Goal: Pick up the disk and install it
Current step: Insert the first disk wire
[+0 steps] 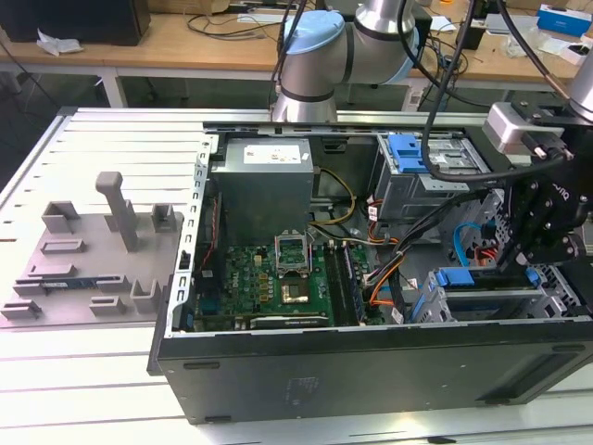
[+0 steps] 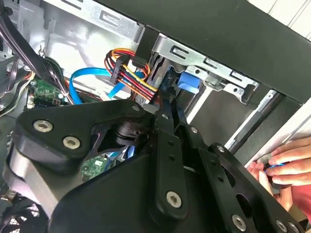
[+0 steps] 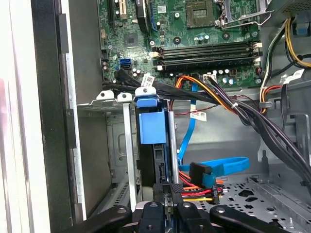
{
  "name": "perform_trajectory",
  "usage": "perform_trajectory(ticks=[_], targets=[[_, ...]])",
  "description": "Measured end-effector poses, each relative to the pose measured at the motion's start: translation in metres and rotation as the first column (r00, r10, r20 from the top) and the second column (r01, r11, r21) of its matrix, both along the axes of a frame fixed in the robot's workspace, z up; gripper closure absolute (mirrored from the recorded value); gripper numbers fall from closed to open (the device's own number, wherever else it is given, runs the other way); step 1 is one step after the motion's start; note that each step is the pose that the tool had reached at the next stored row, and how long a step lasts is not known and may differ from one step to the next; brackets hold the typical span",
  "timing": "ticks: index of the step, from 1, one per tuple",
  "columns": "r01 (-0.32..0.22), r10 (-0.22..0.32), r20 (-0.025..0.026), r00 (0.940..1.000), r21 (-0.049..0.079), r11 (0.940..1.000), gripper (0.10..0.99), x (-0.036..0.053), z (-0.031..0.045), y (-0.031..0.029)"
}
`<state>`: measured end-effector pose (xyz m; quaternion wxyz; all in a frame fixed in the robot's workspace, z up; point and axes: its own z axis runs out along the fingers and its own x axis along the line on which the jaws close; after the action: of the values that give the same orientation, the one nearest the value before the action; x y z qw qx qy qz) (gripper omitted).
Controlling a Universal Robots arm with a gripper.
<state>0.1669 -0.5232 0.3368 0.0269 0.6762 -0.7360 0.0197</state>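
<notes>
Disk [image 3: 152, 127] stands on edge in the metal drive cage [image 3: 127, 145] at the front corner of the open computer case [image 1: 371, 366], its blue carrier frame showing between the cage rails and its blue tab towards the motherboard [image 3: 194, 29]. In the first wrist view the gripper [image 3: 165, 206] sits at the drive's connector end, and we read its fingers as clenched on that thin edge, the linkages drawn together in the second wrist view. We judge the drive to be stiff and fairly heavy for its size, with smooth metal faces that could slip, so the firmer hold is across the plastic carrier's edges, not the labelled face. It is also shock-sensitive, and the connector end should not be squeezed or knocked. A blue data cable [image 3: 223, 167] and a coloured power-cable bundle [image 3: 197, 193] lie just beside the fingers and could snag. In the second wrist view a person's hand [image 2: 284, 165] rests near the outside of the case
</notes>
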Motion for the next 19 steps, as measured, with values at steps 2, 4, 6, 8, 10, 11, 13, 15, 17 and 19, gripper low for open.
perform_trajectory(ticks=[2, 4, 6, 8, 10, 11, 13, 15, 17, 19], targets=[[0.0, 0.0, -0.0001, 1.0, 0.001, 1.0, 0.906, -0.0001, 0.0051, -0.0001], [0.0, 0.0, 0.0, 1.0, 0.0, 1.0, 0.851, -0.0001, 0.0112, 0.0], [0.0, 0.0, 0.0, 1.0, 0.0, 1.0, 0.729, -0.0001, 0.0177, -0.0001], [0.0, 0.0, 0.0, 1.0, 0.0, 1.0, 0.608, 0.0, 0.0287, 0.0], [0.0, 0.0, 0.0, 1.0, 0.0, 1.0, 0.482, -0.0001, 0.0307, 0.0], [0.0, 0.0, 0.0, 1.0, 0.0, 1.0, 0.482, 0.0, 0.0308, 0.0], [0.0, 0.0, 0.0, 1.0, 0.0, 1.0, 0.482, 0.0, 0.0309, 0.0], [0.0, 0.0, 0.0, 1.0, -0.001, 1.0, 0.482, 0.0, 0.0309, 0.0], [0.0, 0.0, 0.0, 1.0, -0.002, 1.0, 0.482, 0.0, 0.0308, 0.0], [0.0, 0.0, 0.0, 1.0, -0.002, 1.0, 0.482, 0.0, 0.0309, 0.0]])
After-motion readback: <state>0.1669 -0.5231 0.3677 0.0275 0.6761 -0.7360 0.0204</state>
